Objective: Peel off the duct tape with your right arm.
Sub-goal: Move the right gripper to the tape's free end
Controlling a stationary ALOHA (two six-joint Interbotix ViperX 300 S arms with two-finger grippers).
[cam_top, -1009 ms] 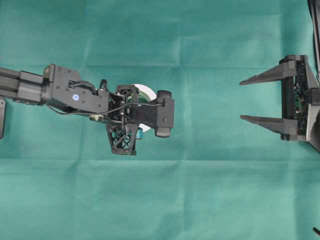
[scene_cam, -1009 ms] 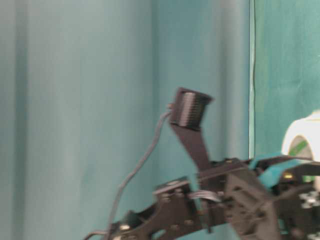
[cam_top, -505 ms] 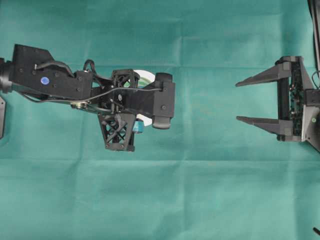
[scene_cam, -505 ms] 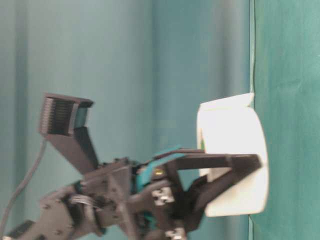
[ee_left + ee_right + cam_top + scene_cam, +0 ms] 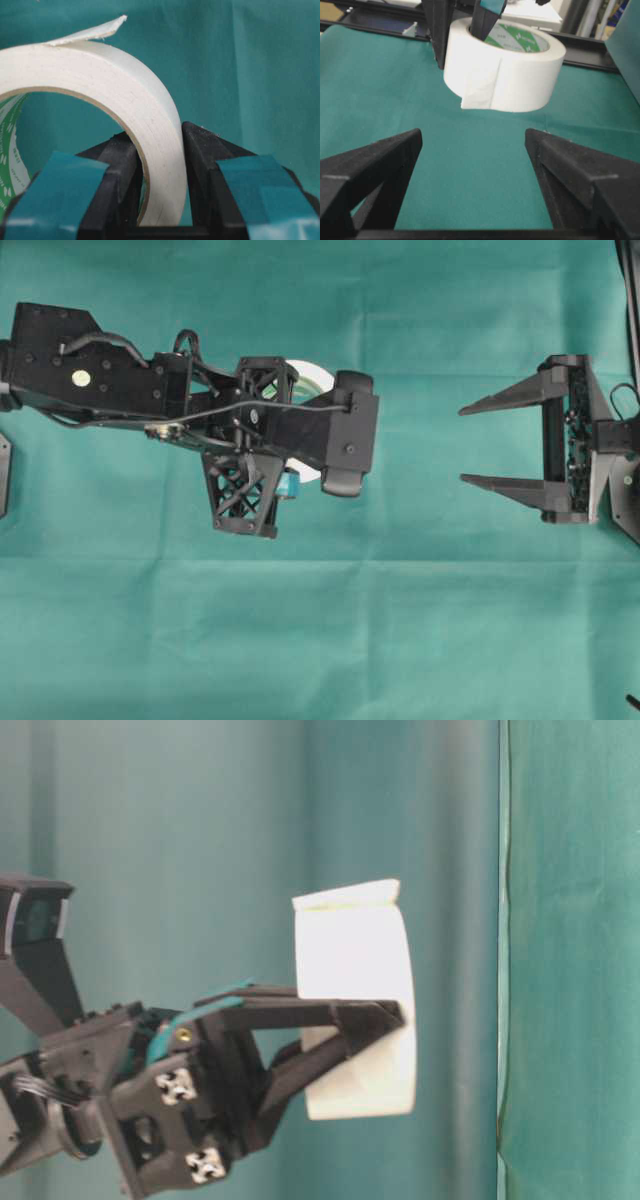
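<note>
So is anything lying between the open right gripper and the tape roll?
No. In the right wrist view only bare green cloth separates the right gripper from the tape roll; the overhead view shows the same gap.

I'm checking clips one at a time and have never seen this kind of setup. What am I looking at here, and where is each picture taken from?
Two black robot arms work over a green cloth. One picture looks straight down, one looks from table height, and two come from cameras on the arms' wrists. The left gripper, with teal pads, is shut on the wall of a white tape roll, one finger inside the core and one outside, holding it above the cloth. A loose strip end sticks off the roll. The right gripper, with plain black fingers, is open and faces the roll across a gap without touching it.
</note>
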